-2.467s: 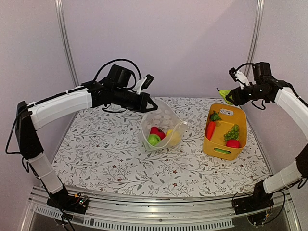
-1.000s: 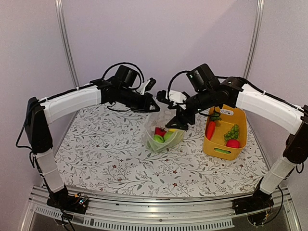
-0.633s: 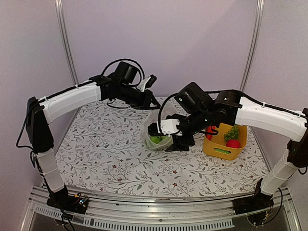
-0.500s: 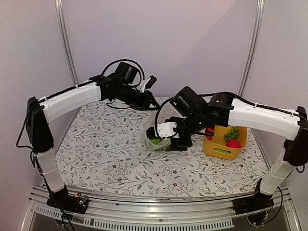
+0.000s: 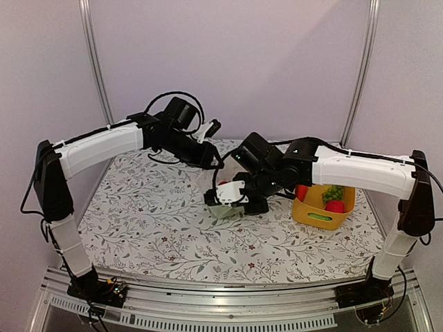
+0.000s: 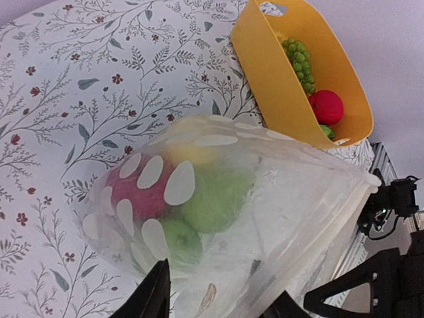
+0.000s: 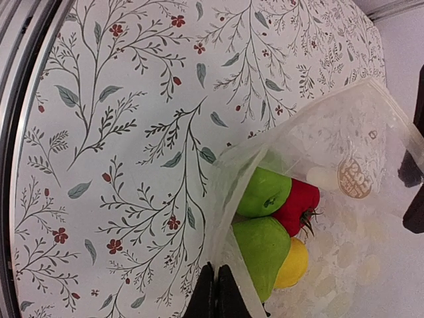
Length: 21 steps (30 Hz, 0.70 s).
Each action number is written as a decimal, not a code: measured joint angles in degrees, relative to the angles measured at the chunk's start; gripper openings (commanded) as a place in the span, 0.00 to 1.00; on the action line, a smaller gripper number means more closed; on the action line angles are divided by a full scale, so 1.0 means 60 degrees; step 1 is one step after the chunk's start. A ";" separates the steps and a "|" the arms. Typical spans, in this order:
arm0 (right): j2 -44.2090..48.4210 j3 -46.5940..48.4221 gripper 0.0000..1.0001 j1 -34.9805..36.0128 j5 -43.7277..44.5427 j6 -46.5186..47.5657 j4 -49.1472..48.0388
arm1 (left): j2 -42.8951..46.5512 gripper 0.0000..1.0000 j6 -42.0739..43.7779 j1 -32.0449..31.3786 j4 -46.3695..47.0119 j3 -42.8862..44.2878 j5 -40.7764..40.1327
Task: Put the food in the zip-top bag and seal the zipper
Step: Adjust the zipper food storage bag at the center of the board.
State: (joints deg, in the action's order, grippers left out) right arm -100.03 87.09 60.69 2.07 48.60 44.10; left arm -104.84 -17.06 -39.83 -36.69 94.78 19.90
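Note:
The zip-top bag [image 5: 223,205], clear with white dots, slumps at the middle of the table. Inside lie a green apple, a green pear, a red fruit [image 7: 299,205] and a yellow lemon [image 7: 293,265]. My right gripper [image 7: 215,270] is shut on the bag's near mouth edge, where the zipper [image 7: 217,199] runs; in the top view it [image 5: 220,196] sits low at the bag's front. My left gripper [image 6: 222,295] is at the bag's far side, fingers [image 6: 158,288] apart, with bag film lying between them. In the top view it [image 5: 216,162] hovers just behind the bag.
The yellow bin [image 5: 320,216] stands to the right of the bag with green grapes [image 5: 334,191], a red fruit [image 5: 335,206] and a partly hidden carrot [image 5: 300,192] in it. My right forearm [image 5: 346,169] spans above the bin. Floral cloth [image 5: 152,221] covers the table.
My right gripper swung from above the bin down and left to the bag's front edge and closed on the rim. The bag has slumped lower. My left gripper dipped slightly toward it.

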 measured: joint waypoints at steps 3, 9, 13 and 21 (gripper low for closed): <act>0.0044 0.0240 0.00 0.0000 0.0004 0.0000 -0.0029 | 0.0193 0.37 0.0295 0.0000 -0.0470 -0.0164 -0.0499; 0.0142 0.0262 0.00 0.0000 0.0004 -0.0022 -0.0018 | 0.0437 0.17 0.0605 -0.0004 -0.1082 -0.0164 -0.1075; 0.0237 0.0262 0.00 0.0000 -0.0007 -0.0080 0.0040 | 0.0645 0.03 0.0681 -0.0004 -0.1239 -0.0164 -0.1290; 0.0484 0.0510 0.17 0.0000 -0.0084 -0.0262 0.0244 | 0.0732 0.00 0.0863 -0.0015 -0.1351 0.0142 -0.1206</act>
State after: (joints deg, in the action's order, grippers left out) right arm -97.12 90.15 60.69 1.56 47.03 45.56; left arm -100.44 -11.88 -39.92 -44.80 95.64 12.67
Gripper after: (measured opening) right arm 0.035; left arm 0.006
